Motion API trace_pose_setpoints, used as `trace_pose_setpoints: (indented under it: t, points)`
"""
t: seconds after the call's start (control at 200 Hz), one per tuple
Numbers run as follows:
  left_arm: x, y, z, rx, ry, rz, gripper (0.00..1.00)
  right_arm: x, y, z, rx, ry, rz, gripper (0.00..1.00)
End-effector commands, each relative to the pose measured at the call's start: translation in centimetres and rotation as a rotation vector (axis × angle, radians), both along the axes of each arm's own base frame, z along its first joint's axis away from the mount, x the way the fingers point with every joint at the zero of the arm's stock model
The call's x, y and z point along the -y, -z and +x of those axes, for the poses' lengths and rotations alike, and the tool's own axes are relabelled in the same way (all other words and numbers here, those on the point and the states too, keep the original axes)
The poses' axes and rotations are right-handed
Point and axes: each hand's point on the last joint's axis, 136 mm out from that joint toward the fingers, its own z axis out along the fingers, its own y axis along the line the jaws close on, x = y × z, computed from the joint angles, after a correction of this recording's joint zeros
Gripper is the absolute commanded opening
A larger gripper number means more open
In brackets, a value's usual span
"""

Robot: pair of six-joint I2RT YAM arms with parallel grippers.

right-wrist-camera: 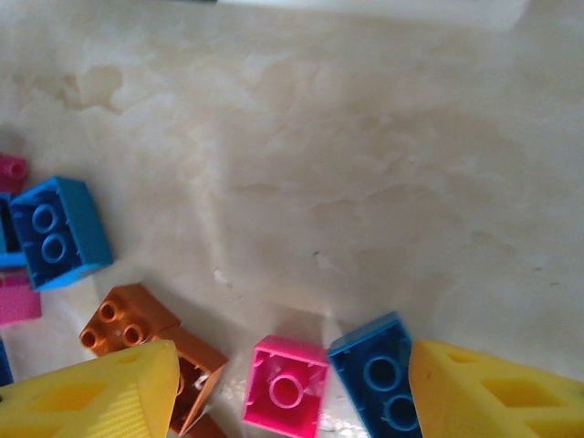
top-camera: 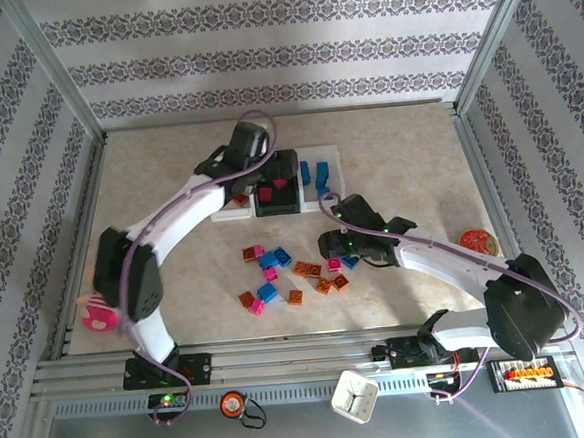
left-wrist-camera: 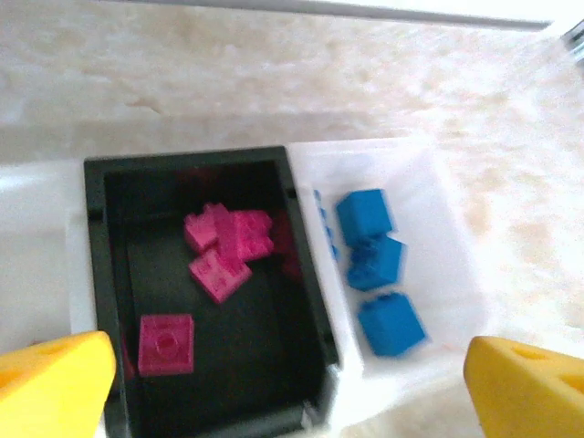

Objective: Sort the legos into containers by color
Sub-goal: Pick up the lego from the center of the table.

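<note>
Left wrist view: left hand (left-wrist-camera: 290, 388) hangs wide open, empty, over the black container (left-wrist-camera: 96, 274) holding pink legos (left-wrist-camera: 219, 242); a drop looks done. On that container's near side, loose legos (top-camera: 286, 275) litter the desk (top-camera: 388, 162); right hand (right-wrist-camera: 292, 392), half open, grips nothing, straddling a pink one and a blue one, and should close next

loose legos (top-camera: 307, 270) lie on the table (top-camera: 419, 170) before the 3 containers (top-camera: 325, 152).

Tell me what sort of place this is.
Likely a robot lab test cell: an aluminium frame boxes in the table, patterned backdrop panels stand as walls, and the left arm and right arm are bolted to the front rail.
</note>
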Motion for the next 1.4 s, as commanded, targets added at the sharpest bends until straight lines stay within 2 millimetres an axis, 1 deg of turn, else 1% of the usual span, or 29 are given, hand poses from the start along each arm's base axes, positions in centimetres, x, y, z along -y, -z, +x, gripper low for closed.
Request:
trace_pose_setpoints:
  t: [0.0, 0.05, 0.07, 0.14, 0.235, 0.275, 0.355, 0.425, 0.5, 0.615, 0.7, 0.785, 0.929, 1.059, 1.124, 1.254, 1.309, 1.399]
  points:
    - [-0.5, -2.0, -3.6, 0.058, 0.012, -0.126, 1.00, -3.1, -0.6, -0.2, -0.007, -0.101, 0.050, 0.69]
    - [-1.7, -2.1, -5.4, 0.064, 0.000, -0.140, 1.00, -4.5, -0.8, -0.1, -0.002, -0.144, 0.063, 0.69]
    - [-2.3, -1.5, -6.2, 0.055, -0.007, -0.138, 1.00, -5.1, -0.8, -0.1, -0.003, -0.163, 0.063, 0.69]
    - [-4.1, -0.5, -8.8, 0.045, -0.029, -0.135, 1.00, -6.9, -0.8, 0.1, 0.001, -0.221, 0.048, 0.69]
    - [-6.9, 1.3, -12.0, 0.024, -0.079, -0.119, 1.00, -8.7, 0.3, 0.1, -0.017, -0.279, 0.002, 0.68]
    - [-7.7, 2.0, -13.2, 0.015, -0.092, -0.114, 1.00, -9.3, 0.8, 0.2, -0.025, -0.298, -0.011, 0.68]
    - [-9.5, 2.7, -15.2, 0.014, -0.129, -0.114, 1.00, -10.1, 1.9, 0.2, -0.039, -0.335, -0.048, 0.66]
    - [-10.7, 3.2, -16.6, 0.014, -0.156, -0.117, 1.00, -10.5, 2.9, 0.1, -0.052, -0.360, -0.087, 0.63]
    - [-11.7, 3.6, -17.6, 0.014, -0.177, -0.118, 1.00, -10.8, 3.7, -0.1, -0.062, -0.392, -0.114, 0.62]
    - [-12.9, 3.8, -18.5, 0.020, -0.212, -0.108, 1.00, -11.3, 4.6, -0.3, -0.069, -0.429, -0.153, 0.60]
    - [-13.5, 3.9, -18.8, 0.024, -0.232, -0.101, 1.00, -11.3, 5.2, 0.1, -0.065, -0.427, -0.180, 0.58]
    - [-13.6, 3.9, -18.9, 0.024, -0.233, -0.103, 1.00, -11.4, 5.7, 0.3, -0.065, -0.429, -0.193, 0.57]
    - [-13.6, 4.4, -18.9, 0.010, -0.234, -0.091, 1.00, -12.3, 6.2, 0.4, -0.060, -0.449, -0.198, 0.58]
    - [-13.6, 4.6, -19.0, 0.002, -0.237, -0.089, 1.00, -12.6, 6.8, 0.8, -0.055, -0.445, -0.223, 0.59]
    - [-13.6, 4.7, -19.0, 0.001, -0.238, -0.087, 1.00, -12.7, 6.9, 1.1, -0.048, -0.442, -0.230, 0.58]
    - [-13.7, 4.7, -19.0, 0.001, -0.242, -0.084, 1.00, -13.9, 6.3, 1.6, -0.038, -0.442, -0.194, 0.59]
    - [-13.7, 4.7, -19.0, 0.001, -0.243, -0.082, 1.00, -13.9, 6.2, 1.9, -0.037, -0.433, -0.204, 0.59]
    - [-13.8, 5.0, -19.0, -0.004, -0.244, -0.078, 1.00, -13.7, 6.7, 2.2, -0.048, -0.423, -0.232, 0.54]
